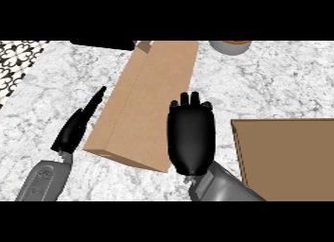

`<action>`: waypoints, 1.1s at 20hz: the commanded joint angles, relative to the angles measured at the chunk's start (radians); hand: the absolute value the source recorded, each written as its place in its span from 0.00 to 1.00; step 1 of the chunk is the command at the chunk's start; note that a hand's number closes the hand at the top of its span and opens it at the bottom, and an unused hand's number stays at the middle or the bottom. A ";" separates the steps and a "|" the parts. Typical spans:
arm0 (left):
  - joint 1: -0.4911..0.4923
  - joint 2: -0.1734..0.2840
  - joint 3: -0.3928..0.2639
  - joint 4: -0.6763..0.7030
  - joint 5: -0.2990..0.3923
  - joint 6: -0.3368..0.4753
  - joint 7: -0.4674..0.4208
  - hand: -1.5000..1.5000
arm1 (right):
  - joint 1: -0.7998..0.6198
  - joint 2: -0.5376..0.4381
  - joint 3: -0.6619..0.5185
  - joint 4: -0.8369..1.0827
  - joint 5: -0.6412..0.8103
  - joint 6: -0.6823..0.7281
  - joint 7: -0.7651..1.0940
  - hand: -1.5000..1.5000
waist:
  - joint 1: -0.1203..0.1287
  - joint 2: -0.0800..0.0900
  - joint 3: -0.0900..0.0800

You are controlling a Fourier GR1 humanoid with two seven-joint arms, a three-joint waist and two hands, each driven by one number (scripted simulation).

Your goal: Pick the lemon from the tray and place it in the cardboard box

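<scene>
We see a white and grey stone counter (281, 80) from above. A long brown cardboard box (145, 101) lies on it, going from the top of the view down toward the left. At the right edge sits a flat brown tray (295, 156) with a thin raised rim.

Our right hand (190, 137) is in the middle, just right of the long box. Its back faces us and its fingers point up, away from us. They look bent and close together, and we see nothing in them. The hand lies between the long box and the tray.

Our left hand (75, 127) is at the left, next to the box. We see it from the side, thin and flat, with its fingers stretched out and holding nothing.

We cannot see the lemon anywhere. It is not on the part of the tray that shows, so we cannot tell where it is.

At the top edge we see part of a grey bowl (230, 46) with something orange inside, and a dark thing (103, 45) at the top left. A black and white patterned floor (9, 66) shows at the far left.
</scene>
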 commanded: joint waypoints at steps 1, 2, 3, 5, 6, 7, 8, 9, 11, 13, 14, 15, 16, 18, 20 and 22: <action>0.026 -0.011 -0.008 0.017 -0.011 0.013 -0.013 0.50 | -0.165 0.033 0.053 -0.035 -0.098 0.115 0.215 1.00 | -0.008 0.004 0.004; 0.022 0.015 0.016 0.008 0.000 0.005 -0.013 0.50 | -0.184 0.033 0.071 -0.057 -0.121 0.144 0.276 1.00 | -0.023 -0.001 0.005; 0.008 0.021 0.033 0.005 0.015 -0.002 0.001 0.50 | -0.210 0.033 0.074 -0.050 -0.143 0.142 0.317 1.00 | -0.033 0.001 0.006; 0.021 -0.009 0.010 -0.003 -0.008 0.029 0.012 0.50 | -0.260 0.033 0.063 -0.056 -0.188 0.137 0.373 1.00 | -0.040 -0.001 0.006; 0.014 0.006 0.025 0.018 -0.001 0.019 -0.003 0.50 | -0.301 0.033 0.046 -0.021 -0.192 0.111 0.390 1.00 | -0.045 0.005 0.006; 0.021 -0.007 0.013 0.004 -0.017 0.040 0.009 0.50 | -0.313 0.033 0.033 -0.036 -0.210 0.121 0.417 1.00 | -0.054 0.001 0.006; -0.005 0.002 0.034 0.021 0.000 0.029 0.014 0.50 | -0.364 0.033 0.013 -0.017 -0.230 0.136 0.422 1.00 | -0.055 0.003 0.005; 0.028 0.008 0.029 0.015 -0.008 0.032 -0.003 0.50 | -0.374 0.033 0.036 -0.021 -0.239 0.148 0.457 1.00 | -0.057 0.000 0.005; 0.031 -0.010 0.012 0.000 -0.023 0.047 0.013 0.50 | -0.401 0.033 0.015 0.036 -0.261 0.121 0.477 1.00 | -0.063 0.002 0.006; 0.053 0.034 0.066 0.016 0.015 0.026 -0.041 0.50 | -0.425 0.033 -0.058 0.036 -0.304 0.171 0.450 1.00 | -0.088 0.003 0.007; 0.073 0.022 0.043 -0.003 0.010 0.017 -0.026 0.50 | -0.463 0.033 -0.074 0.058 -0.326 0.193 0.455 1.00 | -0.083 0.001 0.007; 0.064 0.037 0.066 -0.009 0.024 0.014 -0.031 0.50 | -0.462 0.033 -0.058 0.086 -0.324 0.166 0.465 1.00 | -0.086 0.003 0.007; 0.032 0.022 0.066 0.009 0.013 0.033 -0.009 0.50 | -0.467 0.033 -0.057 0.108 -0.343 0.165 0.460 1.00 | -0.095 0.006 0.007; 0.045 0.024 0.065 0.020 0.007 0.036 -0.028 0.50 | -0.450 0.033 -0.041 0.143 -0.351 0.132 0.474 1.00 | -0.100 0.008 0.007; 0.067 0.031 0.067 0.000 0.009 0.032 -0.041 0.50 | -0.445 0.033 -0.107 0.202 -0.359 0.120 0.419 1.00 | -0.105 0.009 0.008; 0.064 0.022 0.064 0.008 0.007 0.034 -0.035 0.50 | -0.454 0.034 -0.174 0.244 -0.404 0.144 0.379 1.00 | -0.112 0.010 0.008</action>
